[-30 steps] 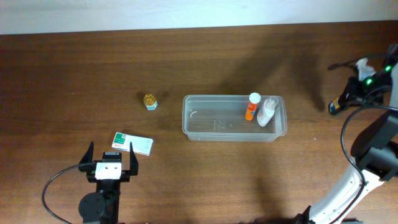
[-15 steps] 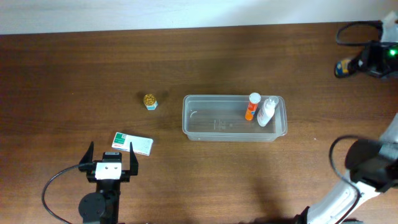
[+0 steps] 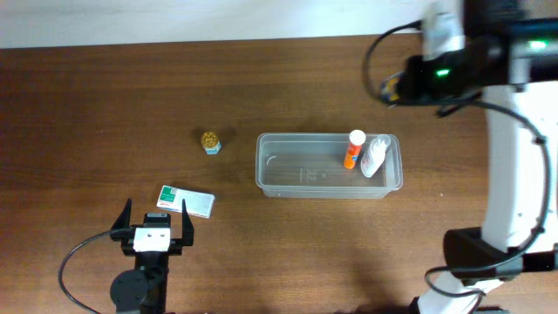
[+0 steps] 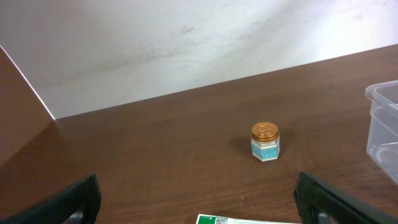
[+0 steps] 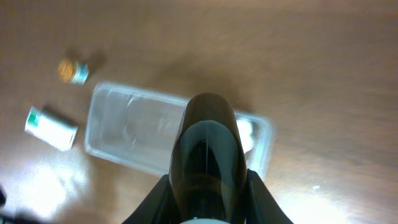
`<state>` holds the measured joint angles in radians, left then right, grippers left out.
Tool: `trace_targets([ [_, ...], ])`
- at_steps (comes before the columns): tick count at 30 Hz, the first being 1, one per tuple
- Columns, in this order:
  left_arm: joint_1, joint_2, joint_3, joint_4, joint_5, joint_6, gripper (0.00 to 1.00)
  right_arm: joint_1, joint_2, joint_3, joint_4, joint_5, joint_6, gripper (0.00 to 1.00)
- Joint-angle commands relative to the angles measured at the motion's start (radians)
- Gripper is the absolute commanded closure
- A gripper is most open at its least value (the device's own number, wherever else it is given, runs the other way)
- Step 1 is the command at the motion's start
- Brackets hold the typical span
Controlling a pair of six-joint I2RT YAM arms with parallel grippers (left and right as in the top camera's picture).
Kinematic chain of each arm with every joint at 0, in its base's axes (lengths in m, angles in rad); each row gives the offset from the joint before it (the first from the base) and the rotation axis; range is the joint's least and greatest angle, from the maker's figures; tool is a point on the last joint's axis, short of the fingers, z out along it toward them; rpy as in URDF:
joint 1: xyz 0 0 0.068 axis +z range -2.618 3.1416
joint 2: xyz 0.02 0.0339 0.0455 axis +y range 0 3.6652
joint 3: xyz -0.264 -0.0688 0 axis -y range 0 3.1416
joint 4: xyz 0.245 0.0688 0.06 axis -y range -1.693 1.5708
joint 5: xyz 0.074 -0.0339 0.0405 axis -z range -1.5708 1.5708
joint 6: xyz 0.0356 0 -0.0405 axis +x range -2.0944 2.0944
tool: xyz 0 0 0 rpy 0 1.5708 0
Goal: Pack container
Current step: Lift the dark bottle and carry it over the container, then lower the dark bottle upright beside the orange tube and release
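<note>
The clear container (image 3: 296, 177) lies at mid-table with an orange bottle (image 3: 352, 151) and a white bottle (image 3: 374, 157) at its right end. It also shows in the right wrist view (image 5: 127, 134) and at the right edge of the left wrist view (image 4: 384, 121). My right gripper (image 3: 399, 86) hangs high behind the container's right end. It is shut on a dark amber bottle (image 5: 206, 149) that fills the space between its fingers (image 5: 208, 202). My left gripper (image 3: 155, 225) is open and empty near the front left, its fingers (image 4: 198, 199) wide apart.
A small jar with a gold lid (image 3: 210, 141) stands left of the container and shows in the left wrist view (image 4: 265, 141). A green-and-white box (image 3: 186, 201) lies just ahead of my left gripper. A white wall runs along the back edge.
My right arm has swung from the far right edge leftward to behind the container's right end, carrying the dark bottle. The left arm and the table objects have not moved.
</note>
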<state>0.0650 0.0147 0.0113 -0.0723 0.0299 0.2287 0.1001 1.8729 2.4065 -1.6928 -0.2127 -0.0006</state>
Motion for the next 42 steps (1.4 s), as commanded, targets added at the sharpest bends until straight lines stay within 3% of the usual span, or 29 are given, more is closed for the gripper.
trace_targets([
  [1, 0.005, -0.008, -0.002, -0.007, 0.008, 0.012, 0.0, 0.097, -0.015, -0.078, -0.006, 0.042, 0.044, 0.77],
  [8, 0.005, -0.008, -0.002, -0.007, 0.008, 0.012, 0.0, 0.231, -0.014, -0.312, 0.085, 0.045, 0.074, 0.74],
  [16, 0.005, -0.008, -0.002, -0.007, 0.008, 0.012, 0.0, 0.261, -0.011, -0.511, 0.272, 0.045, 0.114, 0.74],
  [28, 0.005, -0.008, -0.002, -0.007, 0.008, 0.012, 0.0, 0.261, 0.014, -0.646, 0.397, 0.05, 0.114, 0.73],
  [42, 0.005, -0.008, -0.002, -0.007, 0.008, 0.012, 0.0, 0.262, 0.097, -0.653, 0.473, 0.095, 0.114, 0.74],
])
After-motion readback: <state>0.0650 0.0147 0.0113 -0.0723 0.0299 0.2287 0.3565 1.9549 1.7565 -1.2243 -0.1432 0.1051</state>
